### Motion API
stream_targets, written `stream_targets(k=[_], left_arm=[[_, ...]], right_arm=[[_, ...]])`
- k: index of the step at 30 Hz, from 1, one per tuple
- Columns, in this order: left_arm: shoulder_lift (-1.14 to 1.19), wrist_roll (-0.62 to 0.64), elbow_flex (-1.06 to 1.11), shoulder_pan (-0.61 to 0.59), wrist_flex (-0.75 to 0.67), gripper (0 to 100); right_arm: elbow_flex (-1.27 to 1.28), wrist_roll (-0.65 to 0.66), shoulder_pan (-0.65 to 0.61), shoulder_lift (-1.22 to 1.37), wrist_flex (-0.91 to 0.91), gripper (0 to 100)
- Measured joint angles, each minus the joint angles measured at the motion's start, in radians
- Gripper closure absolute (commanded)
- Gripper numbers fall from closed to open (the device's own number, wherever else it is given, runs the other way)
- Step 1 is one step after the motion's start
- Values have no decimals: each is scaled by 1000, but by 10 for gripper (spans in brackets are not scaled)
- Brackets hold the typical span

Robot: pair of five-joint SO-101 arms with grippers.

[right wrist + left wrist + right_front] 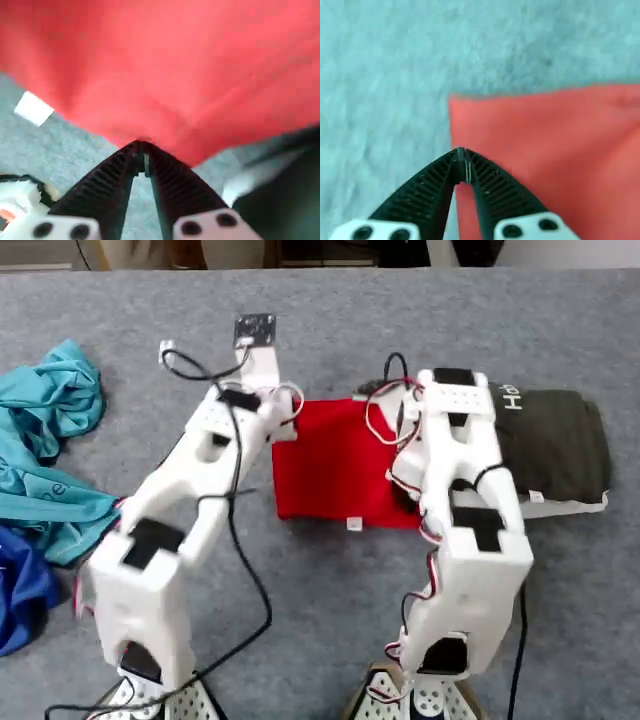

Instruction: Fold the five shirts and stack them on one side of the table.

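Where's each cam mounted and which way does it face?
High: fixed above the table, looking down; left arm, right arm, red shirt between, dark shirt beside.
Left wrist: on left arm, looks past shut left gripper at red shirt's corner and table.
Right wrist: on right arm, looks past shut right gripper at red shirt's edge and dark shirt.
Shared: all show the red shirt.
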Motion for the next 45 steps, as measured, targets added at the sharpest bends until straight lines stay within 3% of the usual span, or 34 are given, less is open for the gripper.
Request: stream_targets(k=[10, 18, 23, 26, 30, 34, 36, 41, 45], left_arm=[[448, -46, -637, -35, 391, 982], [483, -98, -1048, -52, 697, 982], [483, -166, -1303, -51, 919, 982], [483, -195, -1373, -61, 953, 982], [483, -196, -1382, -107, 961, 982], [482, -196, -1234, -129, 961, 982], [454, -178, -1112, -129, 961, 982], [227, -155, -755, -126, 950, 982], [14, -150, -399, -114, 769, 982]], right_arm=[[0, 0, 8, 0, 0, 997], [64, 0, 14, -384, 52, 997], [265, 5, 14, -671, 57, 993], [434, 5, 12, -807, 21, 992], [624, -25, 12, -928, -101, 988], [706, -242, 12, -941, -238, 872], [709, -368, 12, -921, -278, 821], [709, -618, -74, -786, -356, 822], [651, -758, -120, -654, -448, 811]])
